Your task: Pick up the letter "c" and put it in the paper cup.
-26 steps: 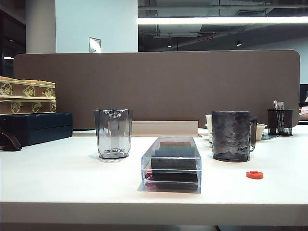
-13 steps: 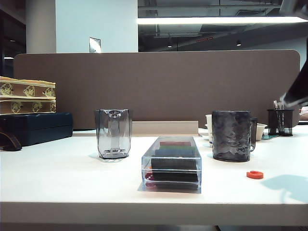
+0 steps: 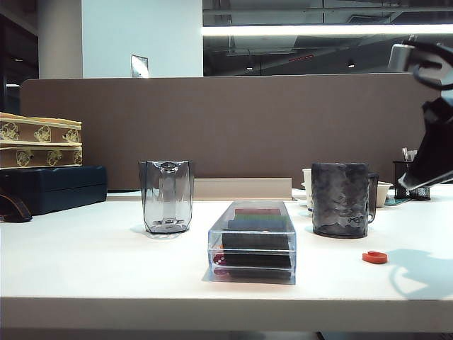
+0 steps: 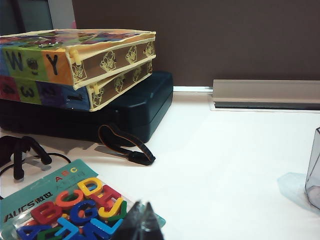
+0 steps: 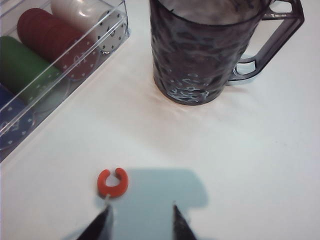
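Right wrist view: the right gripper (image 5: pixel 141 220) hangs above the table with its jaws spread and empty, so they can straddle the piece.
Letter "c" (image 5: pixel 112 182): lies flat on the white table (image 5: pixel 260 165), just ahead of one fingertip, near the dark glass mug (image 5: pixel 200 50).
Chip box (image 5: pixel 45 65): well to the side, clear of the approach.
Left gripper (image 4: pixel 141 222): tips together, parked over the alphabet pack (image 4: pixel 70 205), out of the way.
Paper cup: just behind the dark glass mug.

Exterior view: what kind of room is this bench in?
Probably an open-plan office: a brown desk partition backs the white table, a mesh pen holder sits beyond, under a ceiling strip light.
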